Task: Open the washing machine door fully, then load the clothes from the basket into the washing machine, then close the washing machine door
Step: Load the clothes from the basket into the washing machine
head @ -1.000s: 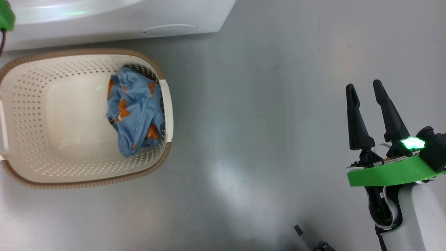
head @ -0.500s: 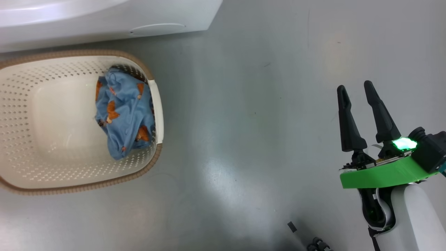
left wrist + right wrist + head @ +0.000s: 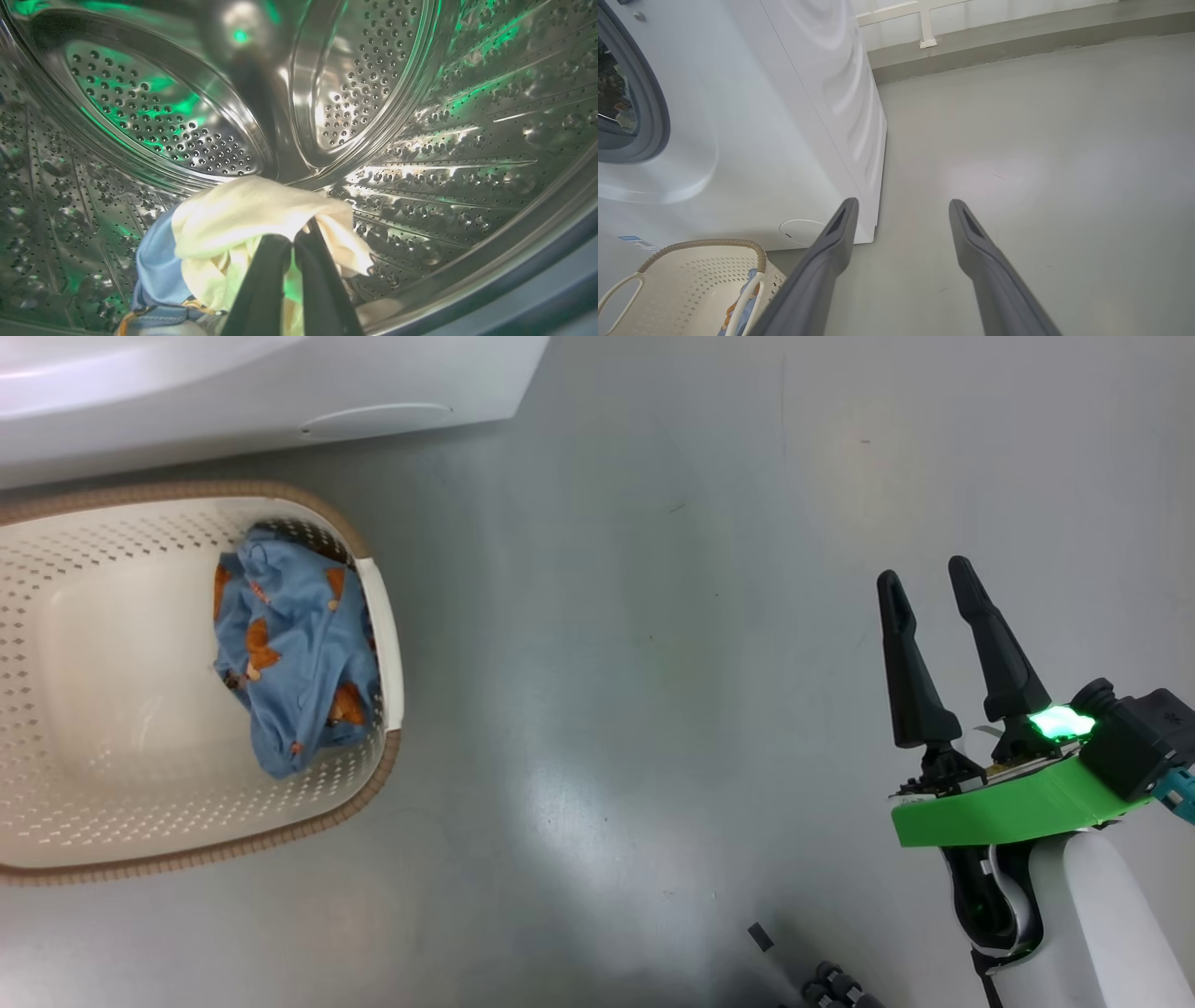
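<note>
My left gripper (image 3: 293, 238) is inside the washing machine's steel drum (image 3: 420, 154), jaws shut. Its tips rest against a white piece (image 3: 243, 210) lying on a light blue piece (image 3: 156, 266); whether they pinch it I cannot tell. In the head view the basket (image 3: 373, 784) stands on the floor before the washing machine (image 3: 233, 392), with blue printed clothes (image 3: 289, 653) bunched at its right end. My right gripper (image 3: 924, 574) hovers open and empty over the floor far to the right. The right wrist view shows the right gripper (image 3: 903, 203), the washing machine (image 3: 784, 116) and the basket (image 3: 705, 243). The door is out of view.
Bare grey floor (image 3: 653, 663) stretches between the basket and my right arm. A small dark scrap (image 3: 761, 936) lies near the bottom edge. In the right wrist view a low wall ledge (image 3: 1017, 42) runs behind the machine.
The whole head view has slid left, so the camera has turned. A green part of the left arm at the top left corner has left the picture.
</note>
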Available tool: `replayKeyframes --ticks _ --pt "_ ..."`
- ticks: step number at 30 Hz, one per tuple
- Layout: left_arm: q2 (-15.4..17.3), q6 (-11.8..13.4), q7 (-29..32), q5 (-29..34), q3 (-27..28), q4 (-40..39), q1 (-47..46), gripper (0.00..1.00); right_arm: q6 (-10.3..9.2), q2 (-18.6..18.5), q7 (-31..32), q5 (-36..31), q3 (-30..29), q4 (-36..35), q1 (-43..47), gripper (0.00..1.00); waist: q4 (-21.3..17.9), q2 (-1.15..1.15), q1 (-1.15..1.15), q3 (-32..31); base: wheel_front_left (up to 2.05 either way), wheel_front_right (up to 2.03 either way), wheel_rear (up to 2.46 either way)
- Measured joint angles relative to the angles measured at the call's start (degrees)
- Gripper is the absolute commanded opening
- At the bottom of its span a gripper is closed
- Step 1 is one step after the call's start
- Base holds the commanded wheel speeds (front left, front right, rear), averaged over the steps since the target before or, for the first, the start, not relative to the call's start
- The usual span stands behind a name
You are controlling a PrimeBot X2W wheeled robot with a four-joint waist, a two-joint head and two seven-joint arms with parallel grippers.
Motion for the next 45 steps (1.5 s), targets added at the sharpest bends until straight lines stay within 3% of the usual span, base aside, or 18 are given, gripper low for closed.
replayKeyframes --ticks 9,17,26,27,29,30,31,45 --pt "0.2 -0.16 0.01 -0.41 0.45 4.78 -0.37 0.0 0.0 0.34 0.0 0.42 0.62 0.04 0.0 1.0 -0.92 0.0 0.0 -0.02 0.0 0.0 0.0" --pt "2.54 2.45 -0.02 1.31 6.02 -8.36 -0.47 0.0 0.0 0.56 0.0 0.48 0.69 -0.13 -1.06 1.0 -1.3 0.0 0.0 1.2 0.0 0.0 0.0" --pt "1.04 0.33 0.0 1.63 4.2 2.94 1.29 0.01 0.0 0.59 0.0 0.51 0.97 -0.18 -1.18 1.0 -1.21 0.0 0.0 0.94 0.0 0.0 0.0" --pt "0.99 0.16 0.0 1.64 3.85 3.81 0.84 0.13 0.0 0.59 0.0 0.51 0.97 -0.19 -1.18 1.0 -1.15 0.0 0.0 0.92 0.0 0.0 0.0" --pt "0.81 -0.15 0.27 1.64 3.19 5.48 0.2 0.45 0.0 0.59 0.0 0.51 0.94 -0.2 -1.18 1.0 -1.02 0.0 0.0 0.85 0.0 0.0 0.0" --pt "0.66 -0.15 0.7 1.63 2.94 6.28 -0.15 0.84 0.0 0.58 0.0 0.51 0.91 -0.2 -1.18 1.0 -0.94 0.0 0.0 0.82 0.0 0.0 0.0" --pt "0.47 -0.19 1.25 1.57 2.8 7.0 -0.46 1.0 0.0 0.59 0.0 0.51 0.91 -0.2 -1.18 1.0 -0.86 0.0 0.0 0.79 0.0 0.0 0.0" --pt "-2.03 -0.65 5.01 -1.51 -1.12 10.04 -1.4 1.0 0.0 0.51 0.0 0.51 0.52 -0.32 -1.18 1.0 0.58 0.0 0.0 0.46 0.0 0.0 0.0"
